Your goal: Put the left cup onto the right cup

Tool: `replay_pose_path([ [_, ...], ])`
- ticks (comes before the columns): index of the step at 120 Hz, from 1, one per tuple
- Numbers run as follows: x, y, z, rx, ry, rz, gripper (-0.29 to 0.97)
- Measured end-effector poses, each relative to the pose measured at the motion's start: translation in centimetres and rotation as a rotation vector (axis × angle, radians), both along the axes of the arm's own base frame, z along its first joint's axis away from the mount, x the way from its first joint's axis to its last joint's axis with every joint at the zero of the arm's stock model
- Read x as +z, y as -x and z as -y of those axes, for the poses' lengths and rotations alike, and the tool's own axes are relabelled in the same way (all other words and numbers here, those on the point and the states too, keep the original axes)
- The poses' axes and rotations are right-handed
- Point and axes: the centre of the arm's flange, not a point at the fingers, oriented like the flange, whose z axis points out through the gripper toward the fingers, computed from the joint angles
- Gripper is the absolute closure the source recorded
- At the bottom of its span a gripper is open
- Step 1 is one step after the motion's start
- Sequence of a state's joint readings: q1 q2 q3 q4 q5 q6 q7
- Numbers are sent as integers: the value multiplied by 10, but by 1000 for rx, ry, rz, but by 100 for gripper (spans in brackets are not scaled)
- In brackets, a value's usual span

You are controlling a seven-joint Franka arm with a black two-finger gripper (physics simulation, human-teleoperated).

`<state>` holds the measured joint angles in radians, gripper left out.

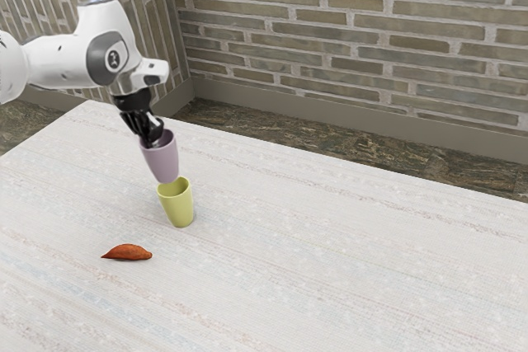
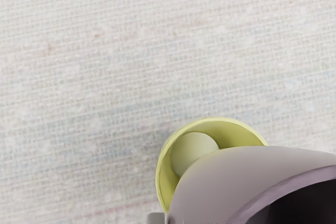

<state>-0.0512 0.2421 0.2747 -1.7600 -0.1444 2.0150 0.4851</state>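
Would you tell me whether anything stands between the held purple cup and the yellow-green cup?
Nothing visible does. The smooth purple cup, tilted in the gripper, is directly above the open, visibly empty mouth of the yellow-green cup; the orange lump lies well aside.

Brick walls, dark floor (mottled), pale table

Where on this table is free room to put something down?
Free: the whole table on the exterior view's right of the yellow cup. Crowded: at that cup, where the gripper holds the purple cup, and by the orange lump.
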Motion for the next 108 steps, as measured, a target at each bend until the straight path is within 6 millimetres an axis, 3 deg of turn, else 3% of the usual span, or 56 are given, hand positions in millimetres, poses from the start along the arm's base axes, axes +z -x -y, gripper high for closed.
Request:
replay_pose_path([
  [84, -47, -6, -3, 31, 35, -39, 78],
  [90, -50, -7, -3, 31, 37, -43, 73],
  [108, -51, -7, -2, 29, 41, -43, 39],
])
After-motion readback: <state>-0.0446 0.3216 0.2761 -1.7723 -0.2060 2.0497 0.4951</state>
